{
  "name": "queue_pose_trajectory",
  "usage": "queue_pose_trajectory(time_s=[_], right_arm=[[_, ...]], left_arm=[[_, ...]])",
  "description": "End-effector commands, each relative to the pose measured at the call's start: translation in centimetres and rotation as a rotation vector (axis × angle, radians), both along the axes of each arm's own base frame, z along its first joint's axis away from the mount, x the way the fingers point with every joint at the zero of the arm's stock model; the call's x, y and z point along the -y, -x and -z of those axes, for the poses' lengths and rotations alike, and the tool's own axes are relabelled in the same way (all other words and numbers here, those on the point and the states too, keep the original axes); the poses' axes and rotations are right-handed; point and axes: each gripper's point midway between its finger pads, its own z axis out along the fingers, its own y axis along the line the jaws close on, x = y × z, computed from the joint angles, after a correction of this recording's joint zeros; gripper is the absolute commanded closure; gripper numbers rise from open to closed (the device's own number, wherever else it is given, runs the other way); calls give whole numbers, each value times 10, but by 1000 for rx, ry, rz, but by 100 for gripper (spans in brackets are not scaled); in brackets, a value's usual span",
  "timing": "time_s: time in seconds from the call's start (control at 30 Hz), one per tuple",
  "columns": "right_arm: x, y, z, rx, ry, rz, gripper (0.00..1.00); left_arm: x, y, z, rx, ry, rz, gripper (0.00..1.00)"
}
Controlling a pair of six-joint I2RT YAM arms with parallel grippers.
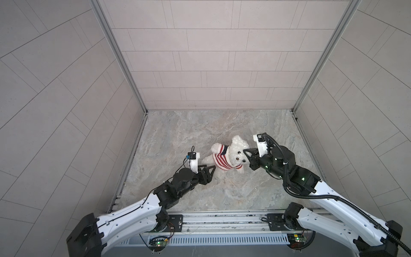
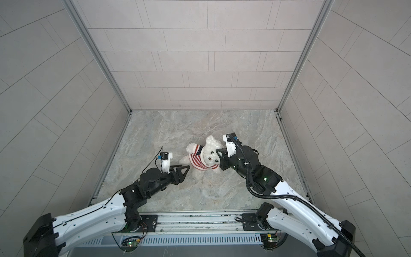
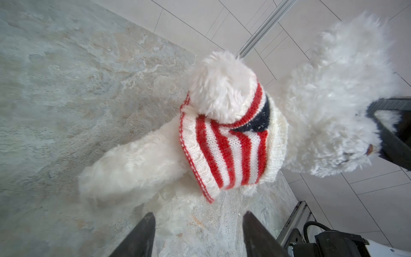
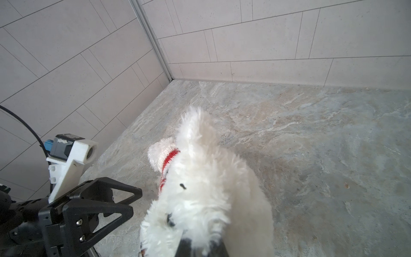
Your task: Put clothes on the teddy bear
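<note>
The right gripper [image 1: 246, 153] is clamped tight on the fur at the side of the head of the small fluffy white plush teddy bear [image 1: 238, 151]. In the right wrist view its dark fingertips [image 4: 185, 248] pinch the white pile close to the muzzle. The left gripper [image 1: 211, 169] stands spread and holds nothing. Its black triangular fingers [image 3: 142, 235] point at the bear's lower body, just beside the fur of a stubby leg.

The teddy bear lies near the middle of the grey marbled tabletop [image 1: 200, 191]. In both top views it is between the two grippers, head toward the right one and legs toward the left one. It wears a red-and-white striped knit sweater [image 3: 231, 151] with a navy patch near the collar. The garment wraps the torso, and one furry arm sticks out through a sleeve opening. The hem sits around the waist, leaving the legs bare. Pale tiled walls [image 1: 211, 55] enclose the tabletop on three sides.
</note>
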Motion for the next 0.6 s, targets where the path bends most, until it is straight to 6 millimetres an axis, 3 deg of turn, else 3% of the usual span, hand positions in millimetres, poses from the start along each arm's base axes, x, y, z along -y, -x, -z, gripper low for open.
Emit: queue_pose_trajectory(time_s=[0.0,0.33,0.57], right_arm=[[-2,1,-6,5,39,-29,100],[-20,20,-29,50,119,-227,100],[-15,31,-44,66,167,-261,100]], left_arm=[[-19,6,16,-16,-142,-16,33],[-39,8,2,-11,-162,-70,33],[-44,4,3,-14,-160,-85,33]])
